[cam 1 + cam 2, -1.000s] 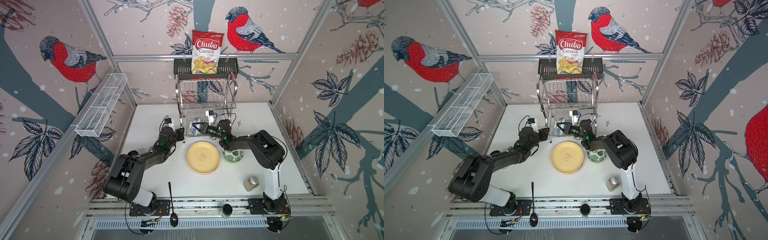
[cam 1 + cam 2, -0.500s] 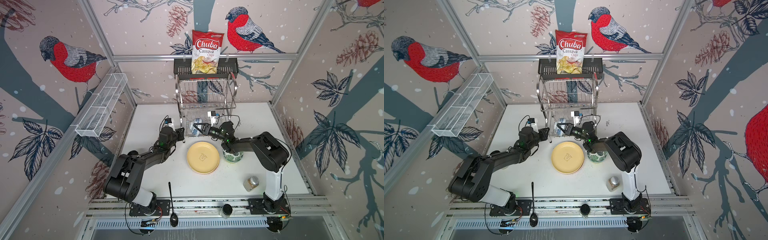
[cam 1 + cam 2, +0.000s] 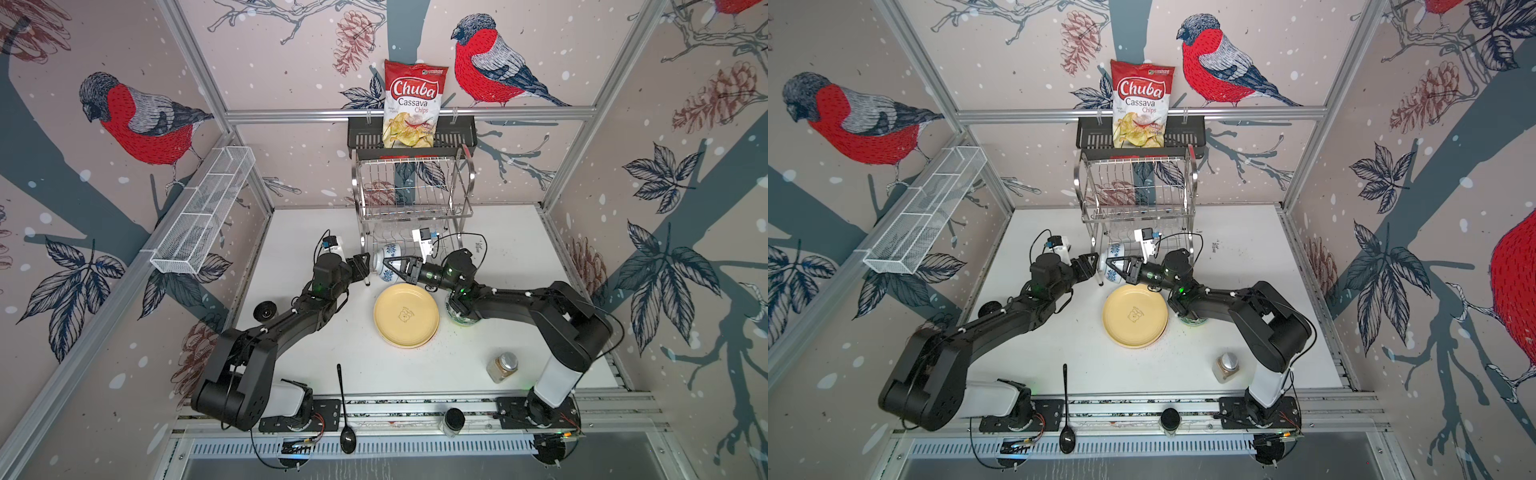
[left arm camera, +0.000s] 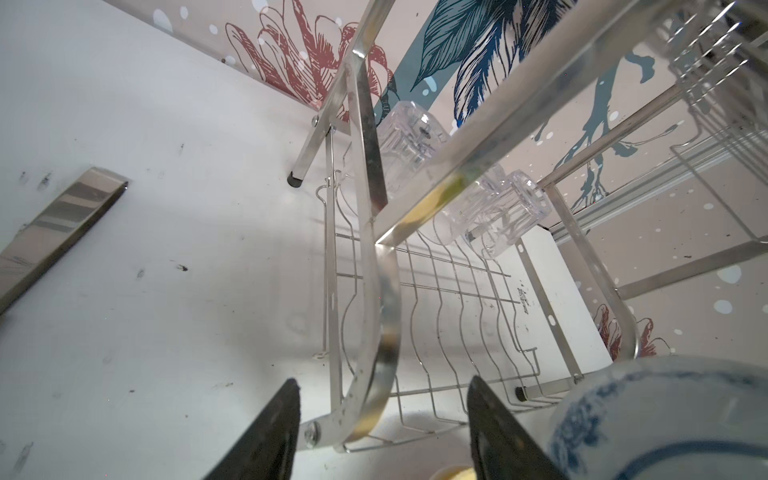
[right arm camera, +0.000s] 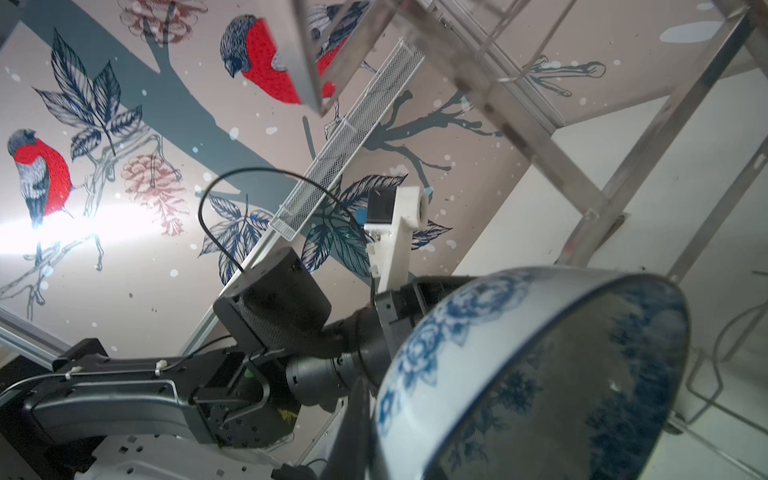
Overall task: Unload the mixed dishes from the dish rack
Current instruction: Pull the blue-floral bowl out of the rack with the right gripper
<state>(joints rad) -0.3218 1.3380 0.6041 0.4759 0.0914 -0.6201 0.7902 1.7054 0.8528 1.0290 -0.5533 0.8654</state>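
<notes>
Your left gripper [image 3: 364,268]: fingers wide apart, empty, facing the dish rack [image 3: 415,195] frame.
Your right gripper [image 3: 390,263]: clamped on the blue-white patterned bowl [image 5: 540,374] rim.

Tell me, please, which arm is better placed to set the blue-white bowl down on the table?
Right. The right gripper is shut on the rim of the blue-white bowl in front of the dish rack, while the left gripper stands open beside the bowl, holding nothing.
</notes>
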